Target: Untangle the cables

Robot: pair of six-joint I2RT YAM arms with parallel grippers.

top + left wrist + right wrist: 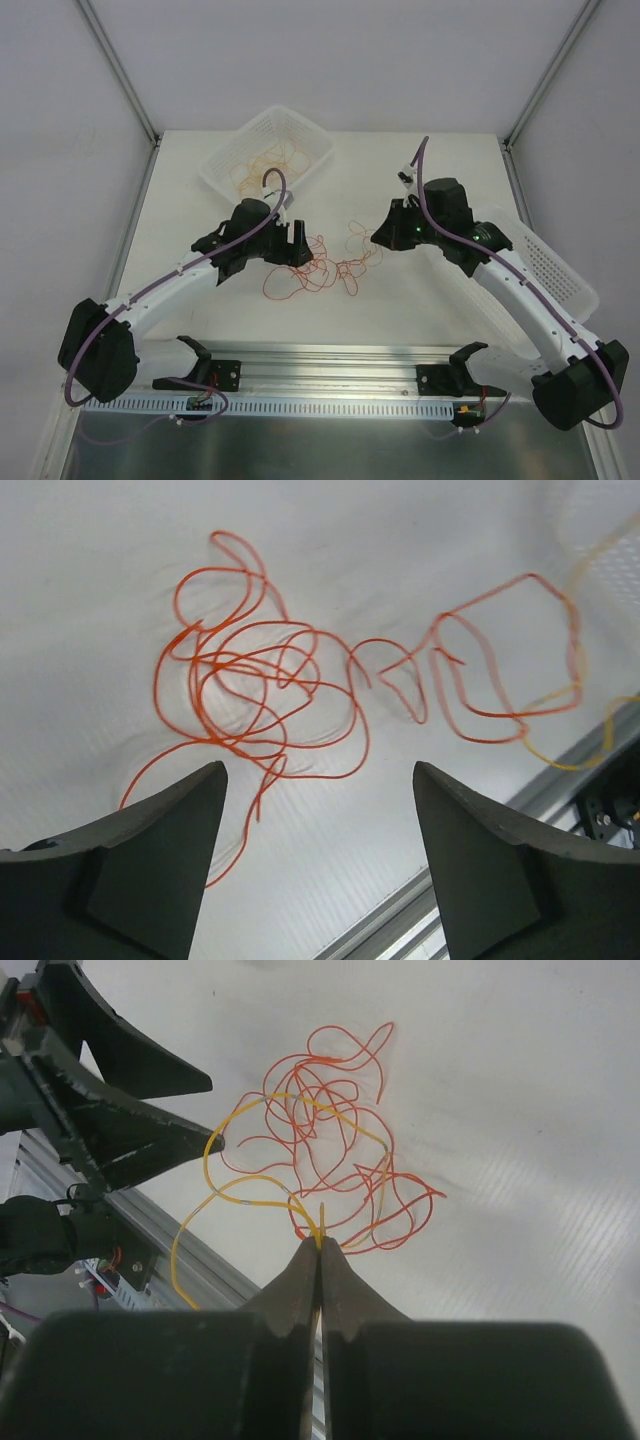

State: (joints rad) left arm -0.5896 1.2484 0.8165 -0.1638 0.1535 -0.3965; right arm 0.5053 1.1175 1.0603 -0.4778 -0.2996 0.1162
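Right wrist view has the right claw [320, 1243] pressed together on a yellow strand [207, 1165], pinched at the very fingertips. From the pinch the strand loops out and back across the orange tangle [335, 1110], so it is not yet free of it. Left wrist view shows the left claw [318, 775] spread wide with nothing between its fingers, poised just over the same knot of orange loops on the bench [90, 600].

Take the white mesh basket [312, 132] at the far side of the bench as the mark. The cables [322, 266] lie on its near side, a little to its right, close to its wall but apart from it. The left claw hangs between the basket and the tangle, at the tangle's left edge. The right claw sits to the right of the basket and nearer than it, at the tangle's right end. More thin loops [262, 168] lie inside the basket.

By my reading the work is at an early stage. One strand gripped is the only gain so far. The orange loops cross one another many times in a dense clump, and the yellow one runs over them. Left to do: draw the yellow strand clear, then part the orange loops, and perhaps the basket's share as well.
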